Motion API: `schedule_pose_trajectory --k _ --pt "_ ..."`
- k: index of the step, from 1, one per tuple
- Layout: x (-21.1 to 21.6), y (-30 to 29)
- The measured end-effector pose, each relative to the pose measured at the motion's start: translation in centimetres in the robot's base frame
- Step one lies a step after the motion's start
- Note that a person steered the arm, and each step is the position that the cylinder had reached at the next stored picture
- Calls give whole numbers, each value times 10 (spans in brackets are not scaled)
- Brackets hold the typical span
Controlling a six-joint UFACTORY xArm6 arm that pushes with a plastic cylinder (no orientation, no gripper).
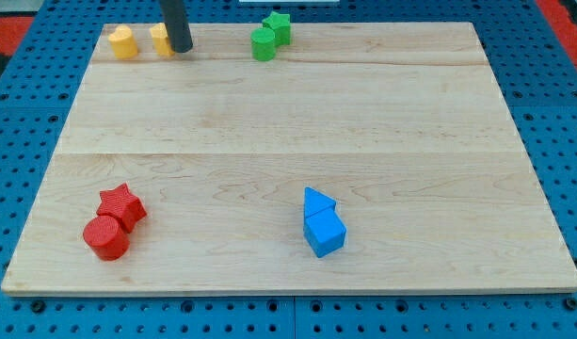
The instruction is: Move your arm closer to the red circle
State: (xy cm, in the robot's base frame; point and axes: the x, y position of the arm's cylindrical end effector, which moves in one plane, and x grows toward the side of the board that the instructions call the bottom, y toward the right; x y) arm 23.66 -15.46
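The red circle (106, 237) lies near the board's bottom left corner, touching a red star (122, 205) just above and to its right. My tip (180, 48) is at the view's top left, far above the red circle. It stands against the right side of a yellow block (161, 39), partly hiding it.
A second yellow block (123, 42) sits left of the first. A green star (278, 25) and a green block (264, 44) sit together at the top centre. Two blue blocks, a triangle (316, 201) and a cube (325, 233), sit at the bottom centre-right. The wooden board (288, 122) lies on a blue pegboard.
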Motion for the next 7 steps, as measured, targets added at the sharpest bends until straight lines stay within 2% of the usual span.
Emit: schedule_pose_trajectory --k 1,3,4,5,7 --pt "-9 -5" --pt "-18 -54" --pt "39 -20" --pt "148 6" --pt "308 85"
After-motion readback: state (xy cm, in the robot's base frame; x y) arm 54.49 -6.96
